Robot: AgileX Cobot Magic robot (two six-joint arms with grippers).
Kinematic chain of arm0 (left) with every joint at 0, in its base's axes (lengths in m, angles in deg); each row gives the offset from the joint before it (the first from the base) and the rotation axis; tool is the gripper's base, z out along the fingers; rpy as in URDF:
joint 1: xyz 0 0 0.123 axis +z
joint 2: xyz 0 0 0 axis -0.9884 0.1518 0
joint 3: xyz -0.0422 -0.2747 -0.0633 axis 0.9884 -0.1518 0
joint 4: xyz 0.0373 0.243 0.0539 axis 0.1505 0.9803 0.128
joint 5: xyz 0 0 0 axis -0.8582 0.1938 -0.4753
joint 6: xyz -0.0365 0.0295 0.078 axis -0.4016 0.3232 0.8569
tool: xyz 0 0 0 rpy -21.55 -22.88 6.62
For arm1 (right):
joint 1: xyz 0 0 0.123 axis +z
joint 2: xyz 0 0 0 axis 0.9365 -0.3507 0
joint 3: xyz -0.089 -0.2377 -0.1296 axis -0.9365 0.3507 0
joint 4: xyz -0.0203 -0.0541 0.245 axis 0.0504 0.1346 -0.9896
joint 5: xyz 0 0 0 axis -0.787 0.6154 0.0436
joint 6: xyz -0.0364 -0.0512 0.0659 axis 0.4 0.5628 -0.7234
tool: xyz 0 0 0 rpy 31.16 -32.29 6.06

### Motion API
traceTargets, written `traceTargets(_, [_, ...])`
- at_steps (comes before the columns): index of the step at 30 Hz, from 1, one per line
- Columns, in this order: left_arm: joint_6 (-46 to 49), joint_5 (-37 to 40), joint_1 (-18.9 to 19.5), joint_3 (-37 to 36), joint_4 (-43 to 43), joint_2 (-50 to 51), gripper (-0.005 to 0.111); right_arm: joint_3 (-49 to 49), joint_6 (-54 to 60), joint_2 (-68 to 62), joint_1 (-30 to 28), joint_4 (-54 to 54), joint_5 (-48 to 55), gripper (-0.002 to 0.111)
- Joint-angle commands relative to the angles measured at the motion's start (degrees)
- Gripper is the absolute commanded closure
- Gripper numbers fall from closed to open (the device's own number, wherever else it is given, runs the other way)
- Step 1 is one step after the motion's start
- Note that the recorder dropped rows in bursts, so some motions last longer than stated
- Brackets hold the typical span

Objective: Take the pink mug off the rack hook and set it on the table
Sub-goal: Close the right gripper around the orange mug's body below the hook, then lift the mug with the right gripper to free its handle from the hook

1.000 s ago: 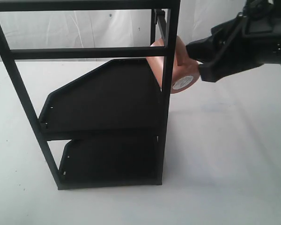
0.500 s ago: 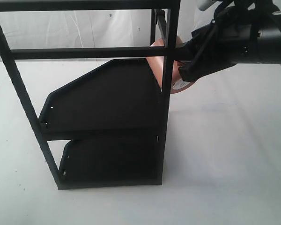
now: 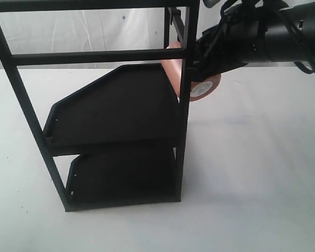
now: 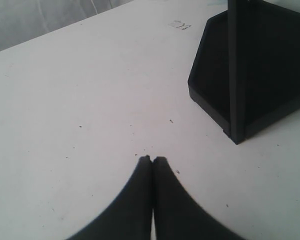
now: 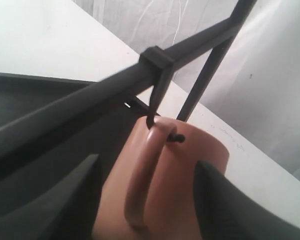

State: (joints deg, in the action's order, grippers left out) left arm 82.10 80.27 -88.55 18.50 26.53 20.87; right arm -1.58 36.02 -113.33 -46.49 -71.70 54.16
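The pink mug (image 3: 172,71) hangs tilted behind the black rack's (image 3: 185,131) right post, its white base sticker facing the camera. In the right wrist view its loop handle (image 5: 144,175) hangs on the thin black rack hook (image 5: 162,87). My right gripper (image 3: 199,65) is open, one finger (image 5: 65,200) on each side of the mug's body (image 5: 175,200), very close to it. Whether they touch it I cannot tell. My left gripper (image 4: 153,159) is shut and empty, low over the white table (image 4: 90,100).
The rack has two black tray shelves (image 3: 115,110) and stands mid-table; its lower tray corner (image 4: 240,100) lies near my left gripper. White table (image 3: 252,168) stretches to the right of the rack. A crumpled white backdrop hangs behind.
My right gripper has moved left, from beside the mug's base to astride the mug. The rack's right post has shifted slightly left.
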Motion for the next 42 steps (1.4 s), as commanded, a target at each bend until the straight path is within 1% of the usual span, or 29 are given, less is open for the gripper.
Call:
traceTargets(1, [0.1,0.3,0.3,-0.2,-0.3,-0.3,0.107,-0.5,0.5,-1.5,-0.1,-0.6,-1.1,0.057])
traceTargets(2, [0.1,0.3,0.3,-0.2,-0.3,-0.3,0.107,-0.6,0.5,-1.7,-0.1,-0.6,-1.4,0.057])
traceTargets(4, [0.1,0.3,0.3,-0.2,-0.3,-0.3,0.107,-0.6,0.4,-1.7,-0.1,-0.6,-2.0,0.061])
traceTargets(9, [0.1,0.3,0.3,-0.2,-0.3,-0.3,0.107,-0.6,0.3,-1.7,-0.1,-0.6,-2.4,0.079])
traceTargets(14, [0.1,0.3,0.3,-0.2,-0.3,-0.3,0.107,-0.6,0.3,-1.7,-0.1,-0.6,-2.3,0.082])
traceTargets(24, [0.1,0.3,0.3,-0.2,-0.3,-0.3,0.107,-0.6,1.1,-1.7,-0.1,-0.8,-2.2,0.08])
traceTargets(26, [0.1,0.3,0.3,-0.2,-0.3,-0.3,0.107,-0.6,2.3,-1.7,-0.1,-0.8,-2.2,0.075])
traceTargets(28, [0.1,0.3,0.3,-0.2,-0.3,-0.3,0.107,-0.6,3.7,-1.7,-0.1,-0.8,-2.1,0.067])
traceTargets(30, [0.1,0.3,0.3,-0.2,-0.3,-0.3,0.107,-0.8,4.1,-1.7,-0.1,-0.8,-2.1,0.061])
traceTargets(35, [0.1,0.3,0.3,-0.2,-0.3,-0.3,0.107,-2.1,5.2,-1.7,-0.1,-0.8,-1.9,0.06])
traceTargets(40, [0.1,0.3,0.3,-0.2,-0.3,-0.3,0.107,-4.2,7.6,-1.7,-0.1,2.3,4.5,0.06])
traceTargets(42, [0.1,0.3,0.3,-0.2,-0.3,-0.3,0.107,-4.2,7.6,-1.6,-0.1,4.1,4.8,0.06])
